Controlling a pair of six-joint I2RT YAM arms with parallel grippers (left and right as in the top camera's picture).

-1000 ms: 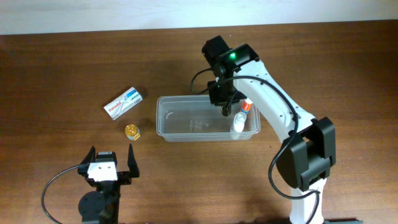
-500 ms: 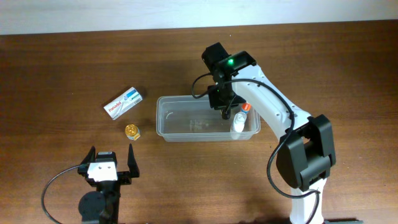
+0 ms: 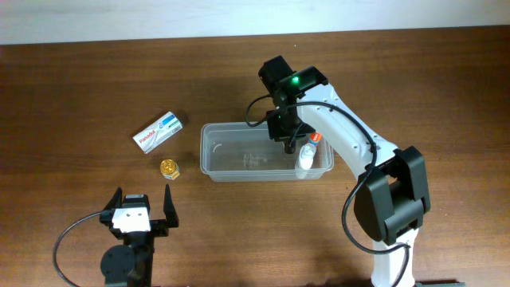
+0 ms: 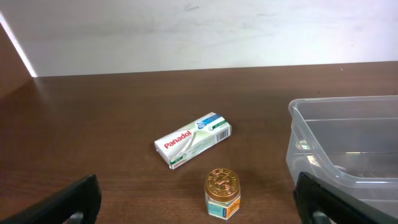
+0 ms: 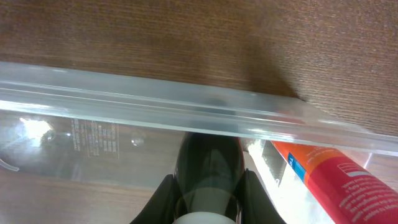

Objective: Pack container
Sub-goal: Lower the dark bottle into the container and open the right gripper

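**Over the tub's right end, the right arm gripped a dark item**

On the brown wooden table the clear plastic container lay near the middle, its long side running left to right. The right gripper hung over its far rim, towards the right end, with its fingers clasped around a dark rounded item with a pale end. Just beside it, a white bottle and an orange-red tube lay inside the container at the right end. Well left of the container sat a Panadol box and, nearer the front, a small gold-lidded jar. The left gripper sat at the front edge with its jaws spread wide and empty.
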